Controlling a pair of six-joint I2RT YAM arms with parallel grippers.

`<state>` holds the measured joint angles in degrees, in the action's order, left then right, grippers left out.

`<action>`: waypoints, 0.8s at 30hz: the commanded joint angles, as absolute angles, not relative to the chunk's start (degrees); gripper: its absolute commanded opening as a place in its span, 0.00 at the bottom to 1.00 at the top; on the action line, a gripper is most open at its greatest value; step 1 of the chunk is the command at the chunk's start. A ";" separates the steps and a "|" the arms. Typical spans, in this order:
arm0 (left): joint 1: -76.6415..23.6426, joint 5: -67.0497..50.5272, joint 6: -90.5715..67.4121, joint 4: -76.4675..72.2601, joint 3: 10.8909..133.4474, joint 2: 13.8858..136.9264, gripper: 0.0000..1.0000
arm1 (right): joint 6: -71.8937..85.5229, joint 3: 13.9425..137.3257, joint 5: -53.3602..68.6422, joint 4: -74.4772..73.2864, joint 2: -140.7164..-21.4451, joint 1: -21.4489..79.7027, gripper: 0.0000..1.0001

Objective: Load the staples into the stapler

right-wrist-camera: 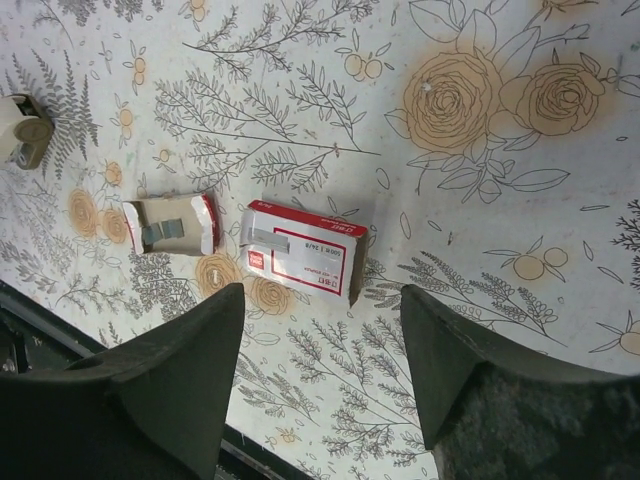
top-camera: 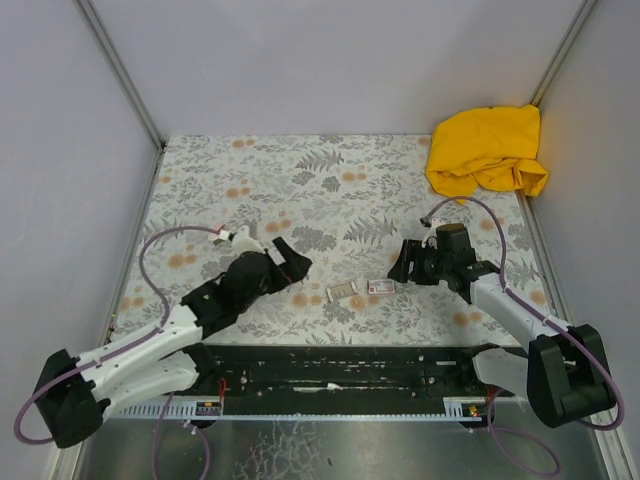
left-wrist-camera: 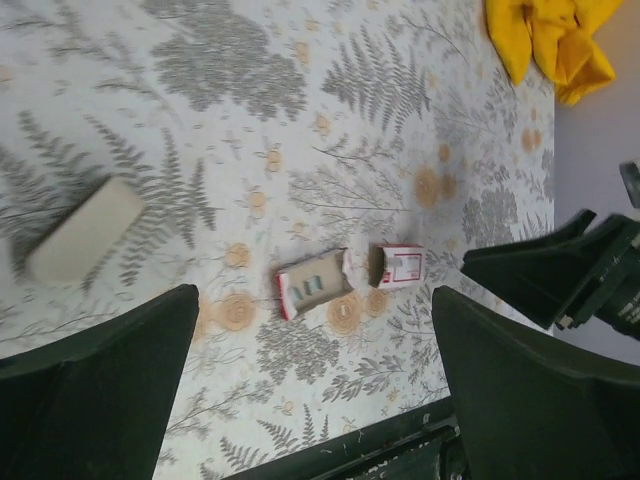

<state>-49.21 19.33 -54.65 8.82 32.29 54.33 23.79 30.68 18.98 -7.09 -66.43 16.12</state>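
Floral bench (top-camera: 300,170); left hand (top-camera: 290,255) and right hand (top-camera: 402,260) both spread, empty. Staples (right-wrist-camera: 165,232) sit loose in torn tray (right-wrist-camera: 205,225); I judge a clumsy pinch could scatter or break them.

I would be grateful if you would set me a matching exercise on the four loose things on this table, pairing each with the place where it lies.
Things:
A. cream plastic mini stapler
B. torn-open cardboard tray holding silvery staples
C. white rectangular box sleeve with red print
D. crumpled yellow cloth

Places:
1. far right corner of the table
2. middle of the row of small things
3. end of that row nearer the right gripper
4. end of that row nearer the left gripper

Pairs: A-4, B-2, C-3, D-1.
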 commanded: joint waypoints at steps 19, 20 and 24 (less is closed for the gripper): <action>-29.45 -1.05 -55.82 3.75 20.84 54.52 1.00 | 24.35 29.58 21.27 -6.44 -64.77 16.35 0.73; -29.19 -0.71 -55.33 3.70 21.08 55.18 0.99 | 24.29 29.61 21.27 -6.55 -64.56 16.41 0.73; -27.51 0.62 -54.79 2.54 20.78 56.58 0.85 | 24.27 29.88 20.97 -7.47 -63.63 16.35 0.73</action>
<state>-29.06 0.16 -57.01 7.18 19.42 55.83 24.05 29.61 20.60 -7.11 -65.69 16.12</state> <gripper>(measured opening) 0.912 0.722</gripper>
